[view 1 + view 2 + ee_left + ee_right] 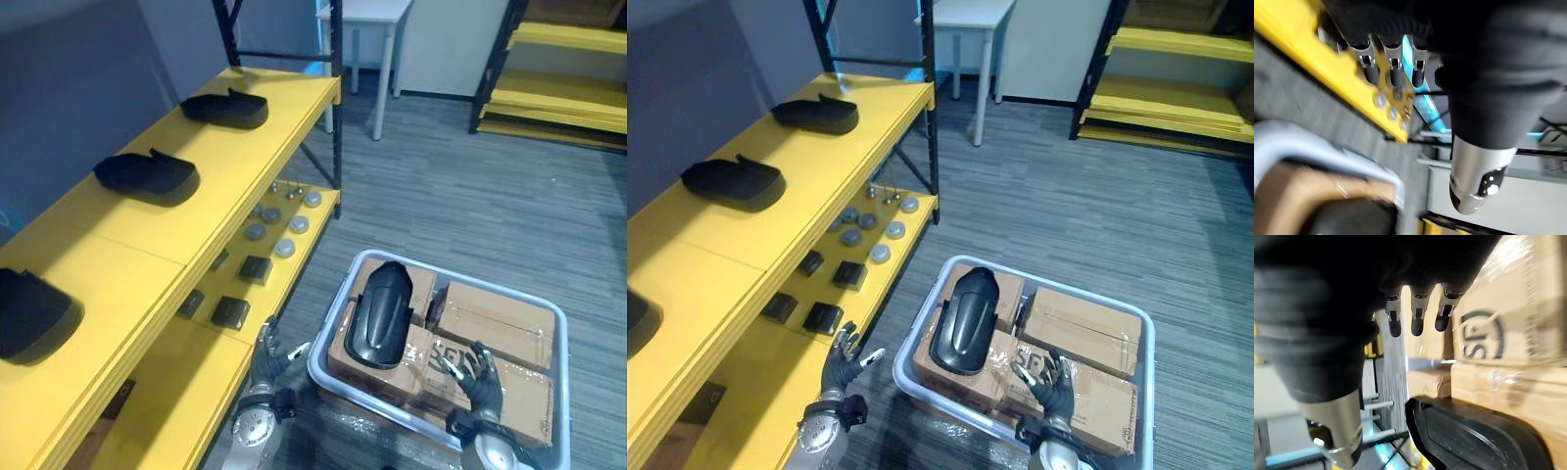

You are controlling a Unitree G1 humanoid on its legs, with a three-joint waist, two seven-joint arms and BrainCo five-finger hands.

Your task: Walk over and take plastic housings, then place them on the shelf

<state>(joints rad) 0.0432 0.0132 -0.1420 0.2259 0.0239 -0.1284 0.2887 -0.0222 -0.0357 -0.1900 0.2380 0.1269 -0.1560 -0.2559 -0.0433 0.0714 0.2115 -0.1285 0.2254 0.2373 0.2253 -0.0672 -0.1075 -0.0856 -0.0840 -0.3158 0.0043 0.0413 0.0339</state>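
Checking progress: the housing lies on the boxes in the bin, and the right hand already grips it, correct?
Not quite. The housing does lie on the boxes in the bin, but the right hand is open beside it, gripping nothing, as the left eye view shows.

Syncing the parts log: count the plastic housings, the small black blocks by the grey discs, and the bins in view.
Plastic housings: 4 (3 on the top shelf, 1 in the bin)
Small black blocks: 4
Bin: 1
Total: 9
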